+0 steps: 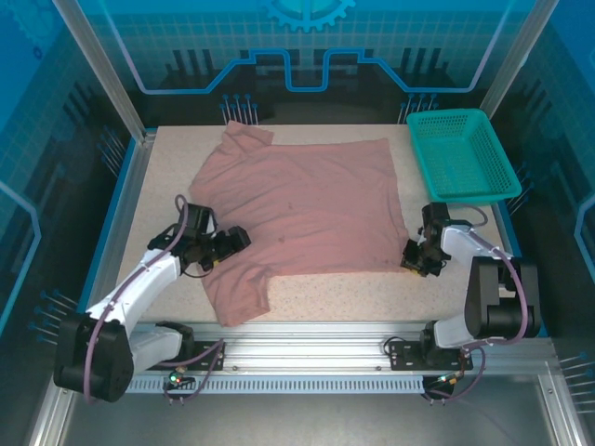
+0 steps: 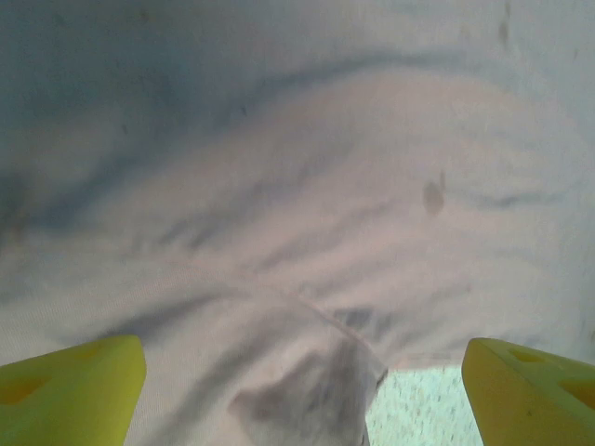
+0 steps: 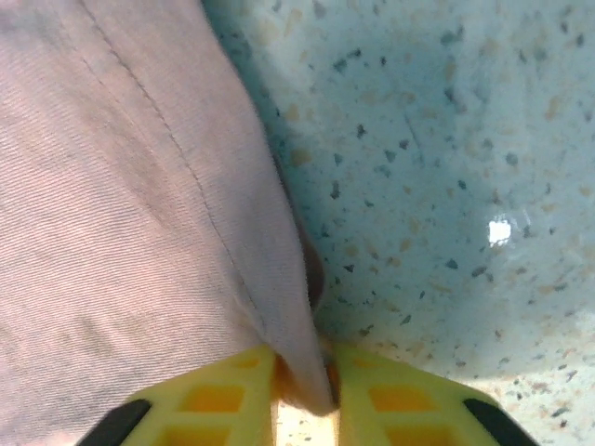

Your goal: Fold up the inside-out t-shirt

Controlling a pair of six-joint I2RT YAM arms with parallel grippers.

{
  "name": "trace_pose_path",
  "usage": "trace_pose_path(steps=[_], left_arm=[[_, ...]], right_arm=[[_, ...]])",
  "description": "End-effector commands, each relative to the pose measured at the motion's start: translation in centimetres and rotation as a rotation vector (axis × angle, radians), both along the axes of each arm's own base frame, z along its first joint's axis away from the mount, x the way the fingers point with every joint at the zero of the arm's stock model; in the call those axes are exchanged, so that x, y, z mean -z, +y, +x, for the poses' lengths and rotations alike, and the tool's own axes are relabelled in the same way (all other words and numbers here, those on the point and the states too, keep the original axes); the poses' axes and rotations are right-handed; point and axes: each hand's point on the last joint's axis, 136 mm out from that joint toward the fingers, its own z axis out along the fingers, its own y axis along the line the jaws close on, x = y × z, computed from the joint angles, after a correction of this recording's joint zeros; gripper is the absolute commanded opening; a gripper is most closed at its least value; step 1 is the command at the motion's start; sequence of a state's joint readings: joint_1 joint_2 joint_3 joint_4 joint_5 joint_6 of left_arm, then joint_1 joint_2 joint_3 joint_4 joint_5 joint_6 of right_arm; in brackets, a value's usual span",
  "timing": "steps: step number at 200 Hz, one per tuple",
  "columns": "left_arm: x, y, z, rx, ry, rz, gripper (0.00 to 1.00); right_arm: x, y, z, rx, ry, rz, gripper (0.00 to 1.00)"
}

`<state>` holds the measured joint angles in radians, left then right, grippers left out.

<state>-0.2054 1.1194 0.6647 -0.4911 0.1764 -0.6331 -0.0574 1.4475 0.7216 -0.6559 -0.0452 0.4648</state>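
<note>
The shirt (image 1: 297, 200) lay flat on the table (image 1: 390, 293). My right pincer (image 3: 305, 395) pinched its near right hem corner. My left pincer (image 2: 302, 381) hung spread above cloth near the left sleeve. Best practice: grip both sides firmly before lifting.

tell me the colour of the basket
Teal basket, clearest in the top external view.
</note>
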Motion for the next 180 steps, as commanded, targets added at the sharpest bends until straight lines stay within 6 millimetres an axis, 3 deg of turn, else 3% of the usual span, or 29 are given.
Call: trace_pose_path(steps=[1,41,74,116,150,180], left_arm=[[0.5,-0.5,-3.6,0.020,0.094,0.069,0.89],[3.0,-0.8,-10.4,0.057,0.257,0.210,0.85],[3.8,1.2,-13.6,-0.008,0.324,0.307,0.80],[5.0,3.8,-15.7,-0.138,0.386,0.389,0.74],[6.5,3.1,-16.3,-0.128,0.431,0.363,0.66],[7.0,1.7,-15.6,-0.075,0.443,0.349,0.55]], right_arm=[[-0.7,0.6,0.5,-0.008,-0.039,0.031,0.11],[-1.2,1.3,0.7,-0.031,-0.070,0.068,0.03],[-1.7,1.8,1.0,-0.049,-0.098,0.096,0.03],[-2.3,2.2,1.2,-0.060,-0.128,0.117,0.03],[-2.3,2.3,1.3,-0.061,-0.135,0.132,0.03],[-2.2,2.3,1.3,-0.058,-0.136,0.132,0.03]])
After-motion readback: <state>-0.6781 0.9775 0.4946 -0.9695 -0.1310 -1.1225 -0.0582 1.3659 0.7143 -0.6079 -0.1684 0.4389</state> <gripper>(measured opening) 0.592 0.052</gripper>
